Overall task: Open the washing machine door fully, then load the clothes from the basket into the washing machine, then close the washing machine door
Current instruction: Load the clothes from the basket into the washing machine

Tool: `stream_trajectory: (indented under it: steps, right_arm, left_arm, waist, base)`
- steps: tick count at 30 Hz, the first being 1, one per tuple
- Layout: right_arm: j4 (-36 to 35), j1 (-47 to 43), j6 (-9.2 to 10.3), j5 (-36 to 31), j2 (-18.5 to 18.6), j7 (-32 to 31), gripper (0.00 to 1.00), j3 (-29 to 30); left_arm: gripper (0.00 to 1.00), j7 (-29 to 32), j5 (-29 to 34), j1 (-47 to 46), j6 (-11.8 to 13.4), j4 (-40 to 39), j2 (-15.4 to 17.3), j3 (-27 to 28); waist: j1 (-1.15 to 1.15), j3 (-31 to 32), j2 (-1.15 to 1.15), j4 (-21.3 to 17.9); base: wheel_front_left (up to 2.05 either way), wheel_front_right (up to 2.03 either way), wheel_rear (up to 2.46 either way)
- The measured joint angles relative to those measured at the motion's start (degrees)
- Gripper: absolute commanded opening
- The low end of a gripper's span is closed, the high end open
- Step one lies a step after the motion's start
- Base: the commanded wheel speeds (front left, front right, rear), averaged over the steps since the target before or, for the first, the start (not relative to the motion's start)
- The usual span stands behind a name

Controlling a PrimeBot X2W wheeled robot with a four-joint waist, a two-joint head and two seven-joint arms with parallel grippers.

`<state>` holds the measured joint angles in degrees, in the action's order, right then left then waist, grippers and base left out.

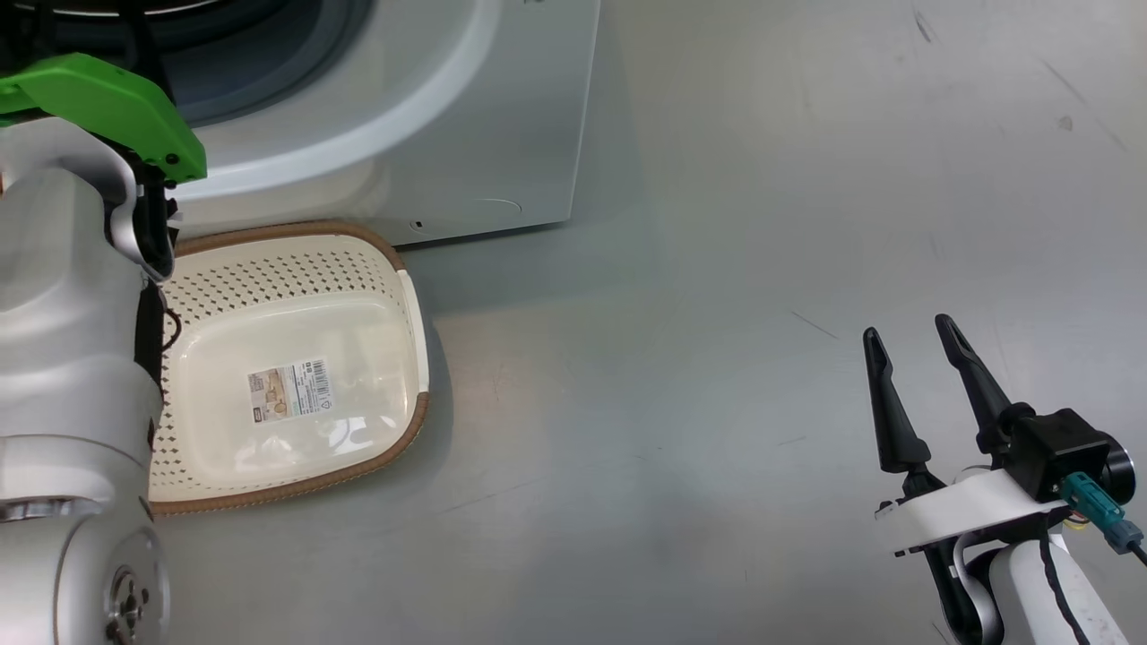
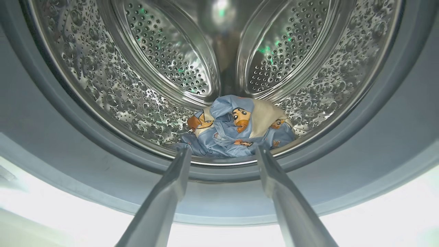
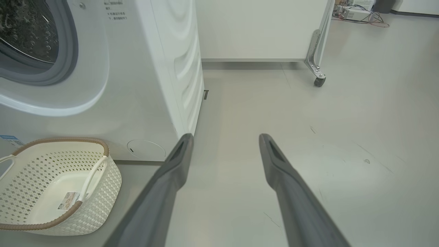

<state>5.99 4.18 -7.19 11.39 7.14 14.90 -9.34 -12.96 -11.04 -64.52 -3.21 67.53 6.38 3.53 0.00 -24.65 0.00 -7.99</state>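
Item: my left pincer point(image 2: 223, 150), open, empty, at drum point(image 2: 103, 85) mouth; clothes point(image 2: 236, 127) inside; basket point(image 1: 287, 269) bare. Handling: I withdraw straight, clearing the seal point(image 2: 51, 137).

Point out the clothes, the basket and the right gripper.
clothes point(image 2: 233, 133): left wrist view, on the blue bear-printed fabric.
basket point(image 1: 287, 269): head view, on its perforated far wall.
right gripper point(image 1: 908, 327): head view, midway between its open fingertips.
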Motion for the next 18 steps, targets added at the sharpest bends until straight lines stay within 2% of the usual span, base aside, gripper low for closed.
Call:
stream_trajectory:
  steps: [12,18]
  right_arm:
    - [0.23,0.41,0.00,0.00,0.09,0.00,1.00,0.89]
    - [0.81,0.36,0.00,0.00,0.18,-0.01,1.00,0.97]
  left_arm:
    - [1.00,-1.32,0.01,6.69,-1.79,-1.20,-2.24,-1.36]
    - [1.00,-1.32,0.01,12.60,-1.88,-1.67,-2.49,-1.74]
  waist:
    - [0.00,3.61,0.00,2.49]
    - [0.00,6.04,0.00,3.22]
  base:
    - [0.00,0.00,0.00]
    - [0.00,0.00,0.00]
